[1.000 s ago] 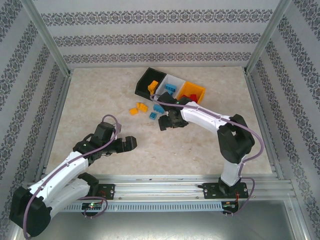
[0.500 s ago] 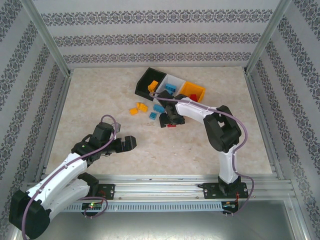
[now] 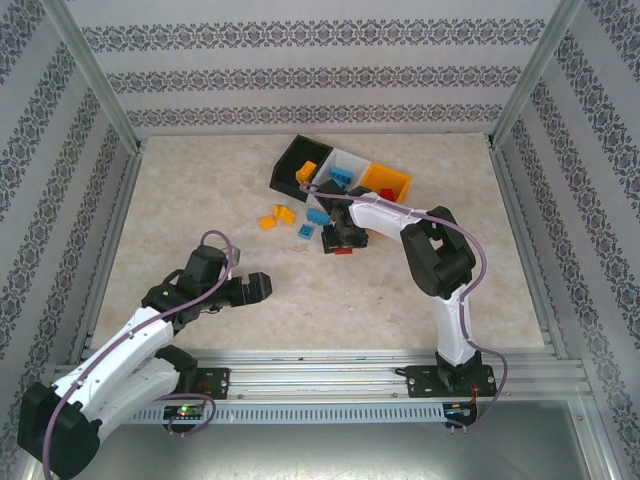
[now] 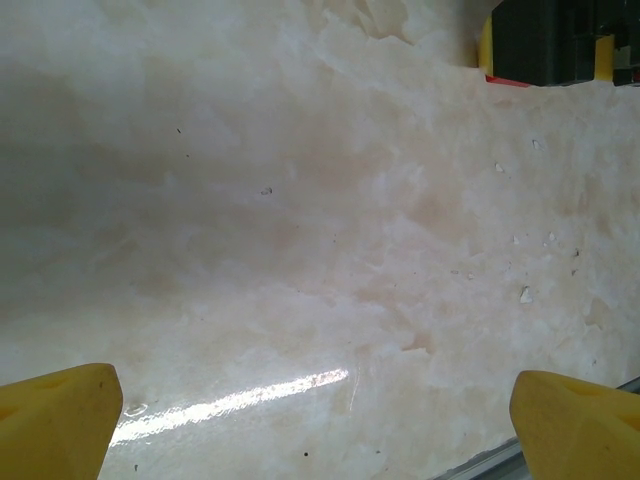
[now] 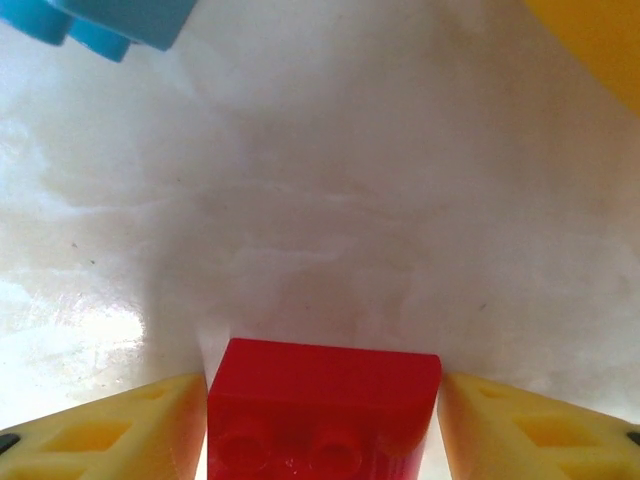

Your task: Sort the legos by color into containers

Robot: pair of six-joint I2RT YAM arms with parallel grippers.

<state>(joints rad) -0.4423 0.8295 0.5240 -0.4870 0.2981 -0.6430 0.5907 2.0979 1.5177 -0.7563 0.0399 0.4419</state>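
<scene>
The bare surface lies open on the left and near sides, out to the rails. The left jaws hang spread wide over it, with nothing between them. The right jaws flank a red brick just near of the bins at far centre. The pads sit at its sides, but I cannot tell whether they pinch it. The wrist view cuts off the brick's near end and a blue brick. Loose orange bricks lie to the left.
</scene>
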